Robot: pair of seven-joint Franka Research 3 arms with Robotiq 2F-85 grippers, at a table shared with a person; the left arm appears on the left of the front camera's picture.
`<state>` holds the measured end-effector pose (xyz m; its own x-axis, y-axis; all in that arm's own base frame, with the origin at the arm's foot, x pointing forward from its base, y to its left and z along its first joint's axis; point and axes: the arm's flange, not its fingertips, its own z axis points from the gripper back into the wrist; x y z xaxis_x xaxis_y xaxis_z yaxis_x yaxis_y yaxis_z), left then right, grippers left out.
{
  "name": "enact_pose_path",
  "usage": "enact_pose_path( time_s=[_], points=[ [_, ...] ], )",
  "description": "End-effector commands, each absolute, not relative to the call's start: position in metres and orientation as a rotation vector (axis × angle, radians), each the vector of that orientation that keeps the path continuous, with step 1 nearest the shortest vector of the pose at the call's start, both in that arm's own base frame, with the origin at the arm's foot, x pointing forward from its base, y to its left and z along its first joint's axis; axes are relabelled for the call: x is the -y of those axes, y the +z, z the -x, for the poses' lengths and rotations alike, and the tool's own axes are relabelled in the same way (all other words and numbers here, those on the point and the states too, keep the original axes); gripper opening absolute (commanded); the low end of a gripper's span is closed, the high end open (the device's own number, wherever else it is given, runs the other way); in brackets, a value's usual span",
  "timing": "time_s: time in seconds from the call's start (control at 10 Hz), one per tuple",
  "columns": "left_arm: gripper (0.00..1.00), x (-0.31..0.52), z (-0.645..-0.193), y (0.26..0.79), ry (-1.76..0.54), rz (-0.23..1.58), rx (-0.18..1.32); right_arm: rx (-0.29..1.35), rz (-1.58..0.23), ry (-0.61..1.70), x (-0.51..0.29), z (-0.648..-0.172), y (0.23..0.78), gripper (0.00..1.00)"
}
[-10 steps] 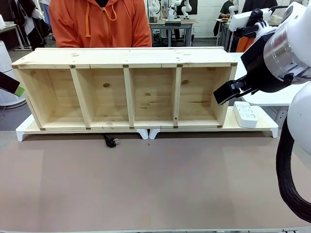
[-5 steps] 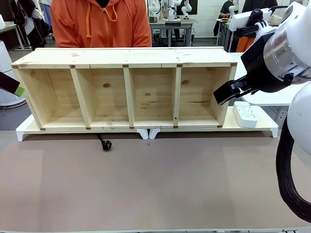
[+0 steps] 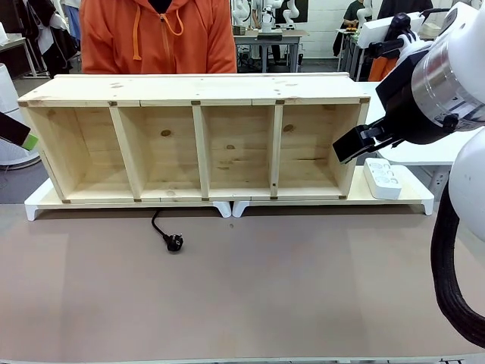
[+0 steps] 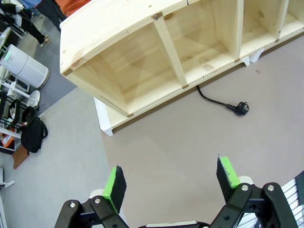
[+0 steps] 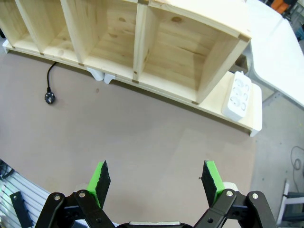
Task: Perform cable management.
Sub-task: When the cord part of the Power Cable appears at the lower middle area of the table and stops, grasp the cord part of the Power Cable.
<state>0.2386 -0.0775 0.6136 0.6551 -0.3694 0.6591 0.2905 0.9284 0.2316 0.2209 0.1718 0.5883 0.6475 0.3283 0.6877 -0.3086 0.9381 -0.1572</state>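
Note:
A thin black cable [image 3: 159, 227] comes out from under the wooden shelf unit [image 3: 197, 136] and curves onto the brown table, ending in a small black plug [image 3: 174, 243]. The left wrist view shows the cable [image 4: 211, 99] and its plug [image 4: 240, 109] beyond my left gripper [image 4: 172, 178], which is open and empty high over the table. My right gripper [image 5: 155, 180] is open too, empty and high, with the plug [image 5: 50, 98] far off to its left. In the front view a green pad [image 3: 29, 142] of the left gripper peeks in at the left edge.
A white power strip [image 3: 382, 178] lies on the wooden base board [image 3: 409, 199] right of the shelf. A person in an orange hoodie [image 3: 155, 34] stands behind the shelf. The right arm [image 3: 432, 91] hangs over the shelf's right end.
The plug and cable have slid out from under the shelf toward me, farther onto the table. Both arms have stayed still.

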Motion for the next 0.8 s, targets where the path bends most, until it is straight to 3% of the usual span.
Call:
enact_pose_path(
  time_s=[0.0,0.7],
  points=[
    [1.0,0.0783,-0.2403,0.6134,-0.371,-0.109,0.773,0.787,0.031,0.368,-0.1719,-0.2211,0.588,1.0],
    [1.0,0.0783,-0.2403,0.6134,-0.371,-0.109,0.773,0.787,0.031,0.368,-0.1719,-0.2211,0.588,1.0]
  ],
)
